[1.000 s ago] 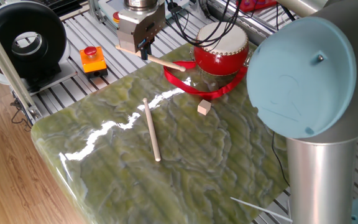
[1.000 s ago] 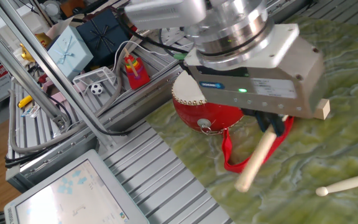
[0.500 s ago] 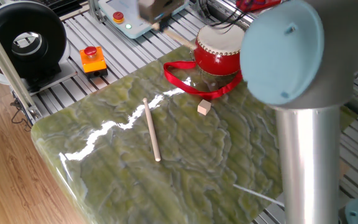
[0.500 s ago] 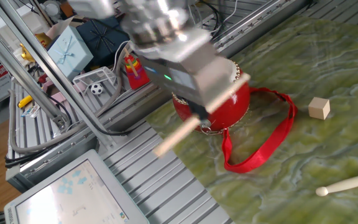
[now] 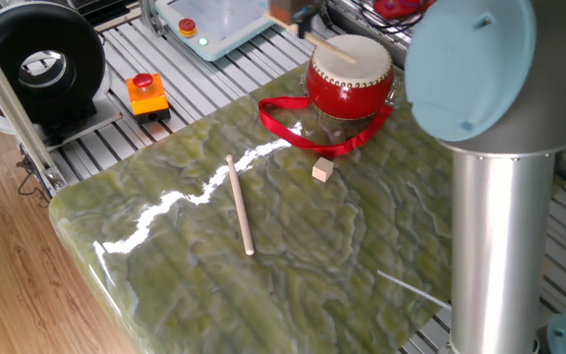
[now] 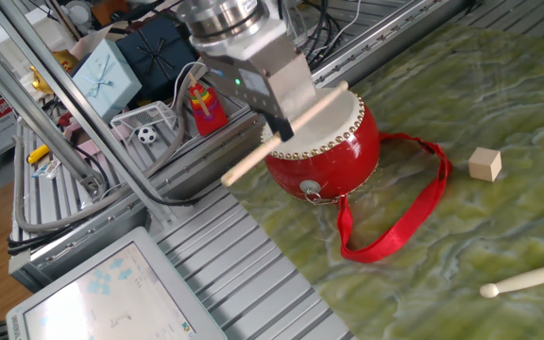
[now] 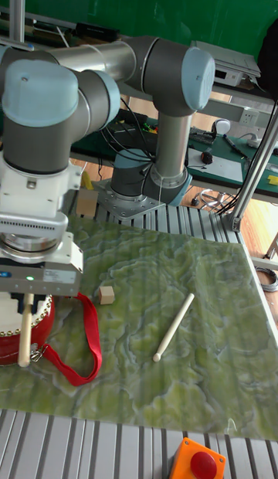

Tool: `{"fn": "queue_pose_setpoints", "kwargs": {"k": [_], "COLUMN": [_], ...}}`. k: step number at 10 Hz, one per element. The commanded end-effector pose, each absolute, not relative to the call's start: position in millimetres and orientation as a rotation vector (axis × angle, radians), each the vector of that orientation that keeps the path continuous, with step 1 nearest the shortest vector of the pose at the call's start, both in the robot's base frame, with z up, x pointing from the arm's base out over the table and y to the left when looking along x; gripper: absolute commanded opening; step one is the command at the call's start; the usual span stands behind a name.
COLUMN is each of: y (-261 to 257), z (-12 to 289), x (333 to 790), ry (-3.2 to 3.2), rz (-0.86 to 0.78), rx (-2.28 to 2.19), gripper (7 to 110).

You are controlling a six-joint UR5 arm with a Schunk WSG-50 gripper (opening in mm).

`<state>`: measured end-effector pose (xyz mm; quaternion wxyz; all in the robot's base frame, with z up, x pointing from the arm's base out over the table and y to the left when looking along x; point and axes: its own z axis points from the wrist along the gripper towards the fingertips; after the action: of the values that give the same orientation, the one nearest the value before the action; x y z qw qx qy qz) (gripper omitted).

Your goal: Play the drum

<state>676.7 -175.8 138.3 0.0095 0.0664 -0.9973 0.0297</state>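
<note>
The drum [image 6: 329, 156] has a glossy red body and a cream skin, and stands at the marble slab's edge with its red ribbon [image 6: 395, 212] trailing over the slab. My gripper [image 6: 286, 121] hangs at the drum's rim, shut on a wooden drumstick [image 6: 253, 159]. The stick's far end reaches across the skin; whether it touches I cannot tell. In one fixed view the gripper [image 5: 288, 15] is blurred at the top edge and the held stick [image 5: 330, 45] slants over the drum [image 5: 350, 84]. The tall fixed view shows the gripper [image 7: 27, 297] above the drum [image 7: 42, 313].
A second drumstick [image 5: 239, 206] lies loose on the slab, with a small wooden cube [image 5: 322, 170] near the ribbon. An orange box with a red button [image 5: 145, 93] sits on the grooved metal table. The arm's grey column [image 5: 499, 226] stands at the right. Boxes and cables [image 6: 111, 66] crowd behind the drum.
The gripper has swung with the drumstick from beside the slab to the drum's rim. The stick now lies over the skin. Nothing else has moved.
</note>
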Motion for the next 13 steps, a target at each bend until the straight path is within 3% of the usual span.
{"fn": "queue_pose_setpoints", "kwargs": {"k": [1, 4, 8, 13], "y": [-206.3, -205.3, -178.8, -175.6], "z": [133.4, 119.8, 93.4, 94.1], "x": [658.5, 670.6, 705.3, 708.0], "ry": [-3.089, -3.103, -3.197, -3.194], "rz": [0.163, 0.162, 0.005, 0.0], "rx": [0.279, 0.287, 0.364, 0.368], "gripper": [7, 7, 7, 7]}}
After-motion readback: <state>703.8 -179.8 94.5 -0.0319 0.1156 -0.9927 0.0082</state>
